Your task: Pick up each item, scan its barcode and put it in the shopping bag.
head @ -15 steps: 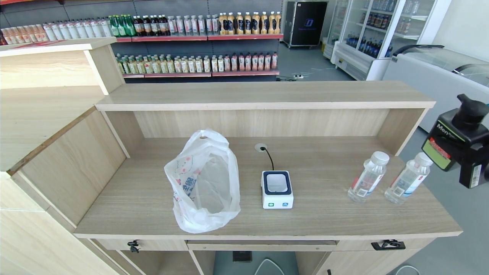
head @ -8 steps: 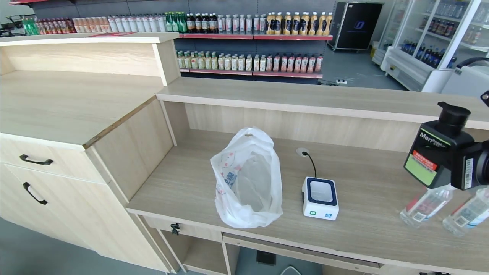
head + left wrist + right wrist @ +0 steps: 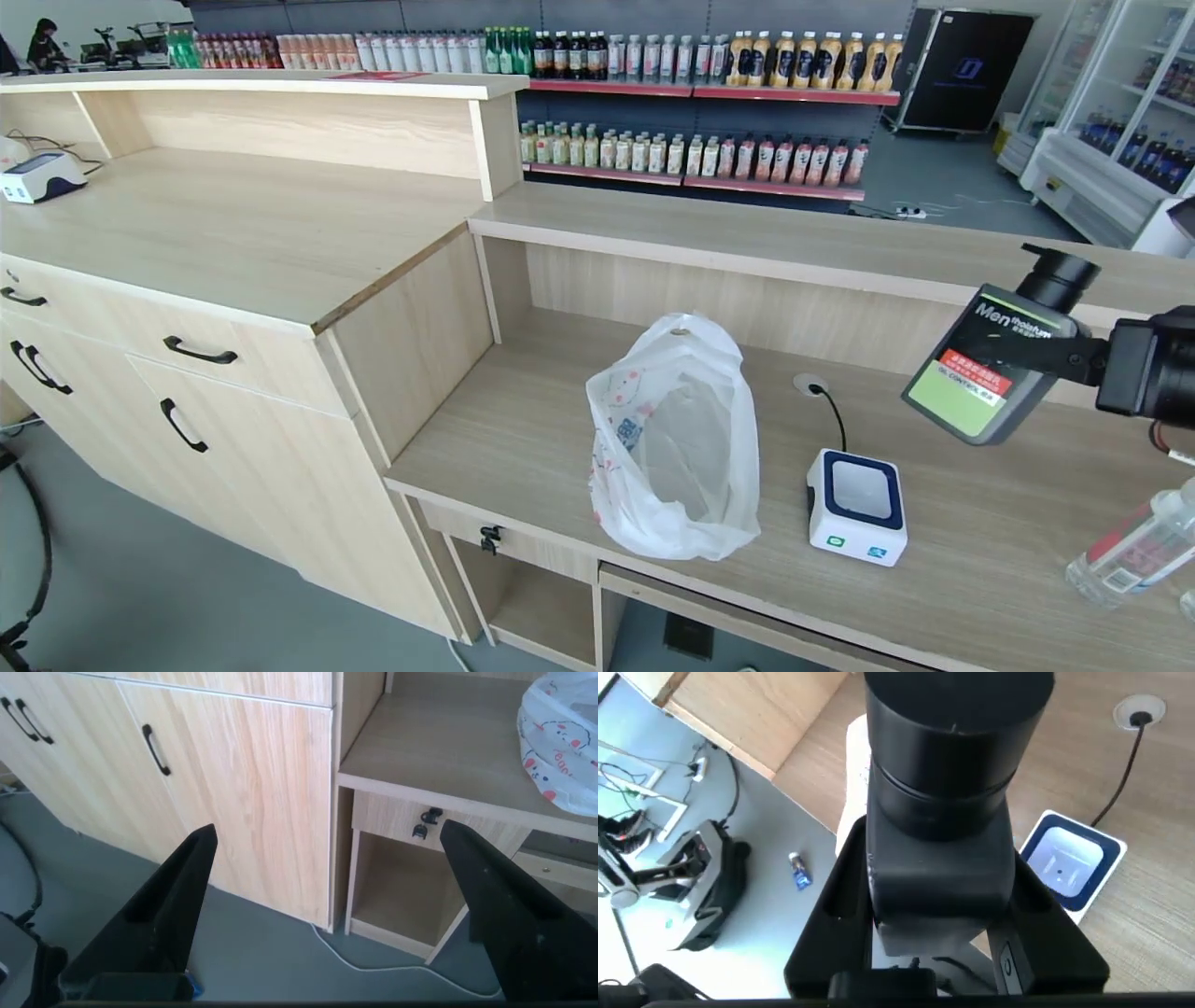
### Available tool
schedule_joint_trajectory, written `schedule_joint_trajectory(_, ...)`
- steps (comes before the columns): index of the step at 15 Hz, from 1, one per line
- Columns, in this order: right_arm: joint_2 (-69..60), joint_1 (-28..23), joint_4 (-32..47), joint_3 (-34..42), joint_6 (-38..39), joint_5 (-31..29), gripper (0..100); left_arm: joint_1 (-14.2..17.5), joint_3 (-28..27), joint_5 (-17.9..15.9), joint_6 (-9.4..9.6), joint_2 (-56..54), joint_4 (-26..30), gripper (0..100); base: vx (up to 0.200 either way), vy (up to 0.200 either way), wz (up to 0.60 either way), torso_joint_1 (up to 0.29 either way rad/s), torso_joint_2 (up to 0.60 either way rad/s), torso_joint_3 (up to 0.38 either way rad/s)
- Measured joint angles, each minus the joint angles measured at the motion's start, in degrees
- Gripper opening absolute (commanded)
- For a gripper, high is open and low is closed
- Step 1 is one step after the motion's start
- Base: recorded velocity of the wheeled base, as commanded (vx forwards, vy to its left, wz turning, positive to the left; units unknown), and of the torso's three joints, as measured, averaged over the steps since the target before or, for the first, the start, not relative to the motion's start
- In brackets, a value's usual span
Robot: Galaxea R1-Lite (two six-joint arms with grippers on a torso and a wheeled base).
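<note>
Gripping the black pump bottle (image 3: 962, 406) tilted above the counter (image 3: 980, 569), the right gripper (image 3: 1027, 355) likely readies its barcode for the scanner (image 3: 856, 504); the left gripper (image 3: 327, 840) hangs spread, empty.

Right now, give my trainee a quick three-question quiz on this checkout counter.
1. True or false: the black bottle lies in the bag.
2. What stands between the bag and the water bottle? A) scanner B) cup C) tray
3. Fill in: the right gripper is shut on the ____.

Key: 1 false, it is held in the air; 2 A; 3 black bottle.
</note>
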Motion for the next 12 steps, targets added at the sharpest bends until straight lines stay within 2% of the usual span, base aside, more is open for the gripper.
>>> schedule_joint_trajectory(2, 4.5, -9.7, -1.4, 1.2, -0.8, 9.7, 0, 0.0, 0.0, 0.0, 0.00, 0.0, 0.0, 100, 0.000, 0.000, 0.00, 0.000, 0.00, 0.000)
schedule_joint_trajectory(5, 10.4, -19.3, -1.8, 2.0, -5.0, 19.9, 0, 0.0, 0.0, 0.0, 0.01, 0.0, 0.0, 100, 0.000, 0.000, 0.00, 0.000, 0.00, 0.000)
schedule_joint_trajectory(7, 13.5, -23.0, -1.3, 2.5, -10.6, 23.5, 0, 0.0, 0.0, 0.0, 0.00, 0.0, 0.0, 100, 0.000, 0.000, 0.00, 0.000, 0.00, 0.000)
schedule_joint_trajectory(9, 16.1, -25.1, -0.7, 2.8, -12.8, 27.9, 0, 0.0, 0.0, 0.0, 0.01, 0.0, 0.0, 100, 0.000, 0.000, 0.00, 0.000, 0.00, 0.000)
schedule_joint_trajectory(12, 19.4, -26.4, -0.7, 2.9, -17.6, 28.6, 0, 0.0, 0.0, 0.0, 0.01, 0.0, 0.0, 100, 0.000, 0.000, 0.00, 0.000, 0.00, 0.000)
